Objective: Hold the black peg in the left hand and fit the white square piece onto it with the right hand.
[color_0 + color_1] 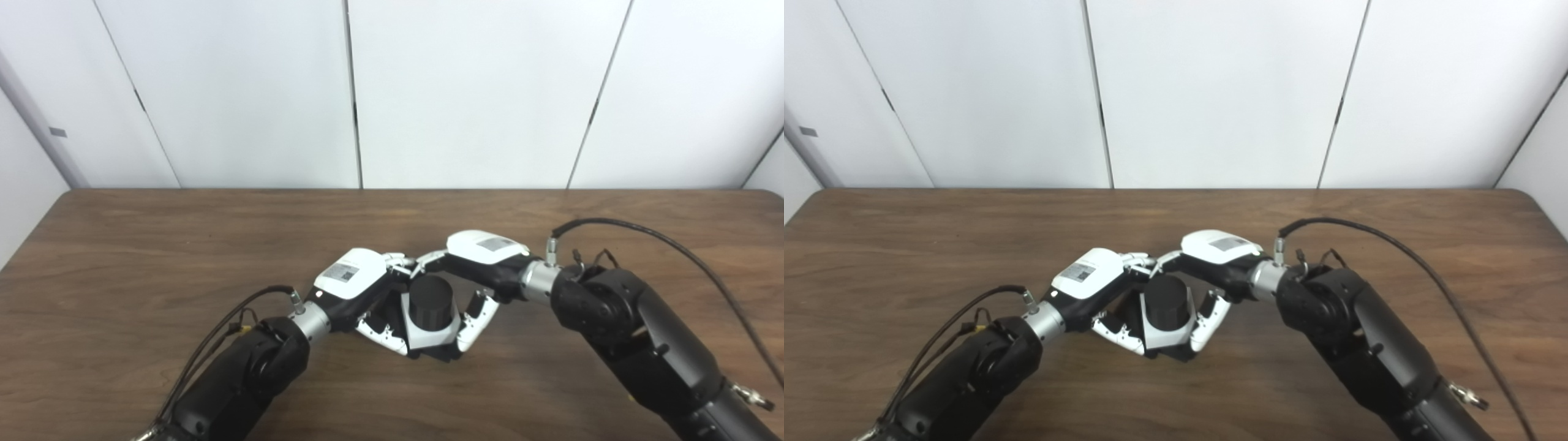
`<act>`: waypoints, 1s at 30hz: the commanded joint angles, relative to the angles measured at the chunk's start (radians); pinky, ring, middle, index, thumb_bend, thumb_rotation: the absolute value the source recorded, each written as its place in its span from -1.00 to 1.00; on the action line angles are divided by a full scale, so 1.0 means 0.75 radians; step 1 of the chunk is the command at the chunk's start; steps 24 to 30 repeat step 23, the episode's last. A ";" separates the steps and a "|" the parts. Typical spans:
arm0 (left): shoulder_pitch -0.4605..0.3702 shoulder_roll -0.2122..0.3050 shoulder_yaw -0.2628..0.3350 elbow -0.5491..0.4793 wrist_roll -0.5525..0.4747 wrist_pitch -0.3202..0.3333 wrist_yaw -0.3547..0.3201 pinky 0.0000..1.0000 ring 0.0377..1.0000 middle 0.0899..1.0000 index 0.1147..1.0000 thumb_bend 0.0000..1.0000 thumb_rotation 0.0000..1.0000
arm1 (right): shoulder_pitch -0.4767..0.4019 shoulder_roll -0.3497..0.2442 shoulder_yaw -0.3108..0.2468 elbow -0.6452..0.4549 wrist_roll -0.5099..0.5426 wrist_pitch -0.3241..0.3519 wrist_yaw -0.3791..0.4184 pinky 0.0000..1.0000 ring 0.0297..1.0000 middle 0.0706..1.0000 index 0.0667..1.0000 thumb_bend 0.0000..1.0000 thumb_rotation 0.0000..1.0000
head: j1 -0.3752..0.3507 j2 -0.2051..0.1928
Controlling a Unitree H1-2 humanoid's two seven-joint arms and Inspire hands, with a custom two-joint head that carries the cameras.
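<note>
While both hands meet at frame centre, they hold the white square piece (432, 335) around the black peg, which could jam if tilted.

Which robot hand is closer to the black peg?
Neither clearly: both touch the assembly. The left hand grips the white square piece around the black peg from the left; the right hand grips it from the right.
</note>
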 commanded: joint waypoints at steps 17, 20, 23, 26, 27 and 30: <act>0.026 0.027 -0.034 0.029 0.059 0.026 -0.080 0.65 0.76 0.69 -0.15 0.05 -0.86 | 0.145 -0.081 -0.382 -0.169 0.169 -0.044 -0.268 0.31 0.58 0.65 0.45 0.54 -0.90 | -0.013 -0.004; 0.025 0.028 -0.035 0.035 0.060 0.022 -0.076 0.66 0.77 0.70 -0.15 0.05 -0.86 | 0.197 -0.066 -0.433 -0.168 0.204 -0.054 -0.336 0.31 0.58 0.64 0.44 0.51 -0.93 | -0.015 -0.005; 0.025 0.029 -0.033 0.042 0.060 0.012 -0.063 0.65 0.76 0.70 -0.15 0.05 -0.86 | 0.242 -0.045 -0.464 -0.165 0.219 -0.050 -0.394 0.33 0.57 0.64 0.44 0.48 -0.94 | -0.017 -0.006; 0.025 0.029 -0.033 0.042 0.060 0.012 -0.063 0.65 0.76 0.70 -0.15 0.05 -0.86 | 0.242 -0.045 -0.464 -0.165 0.219 -0.050 -0.394 0.33 0.57 0.64 0.44 0.48 -0.94 | -0.017 -0.006; 0.025 0.029 -0.033 0.042 0.060 0.012 -0.063 0.65 0.76 0.70 -0.15 0.05 -0.86 | 0.242 -0.045 -0.464 -0.165 0.219 -0.050 -0.394 0.33 0.57 0.64 0.44 0.48 -0.94 | -0.017 -0.006; 0.025 0.029 -0.033 0.042 0.060 0.012 -0.063 0.65 0.76 0.70 -0.15 0.05 -0.86 | 0.242 -0.045 -0.464 -0.165 0.219 -0.050 -0.394 0.33 0.57 0.64 0.44 0.48 -0.94 | -0.017 -0.006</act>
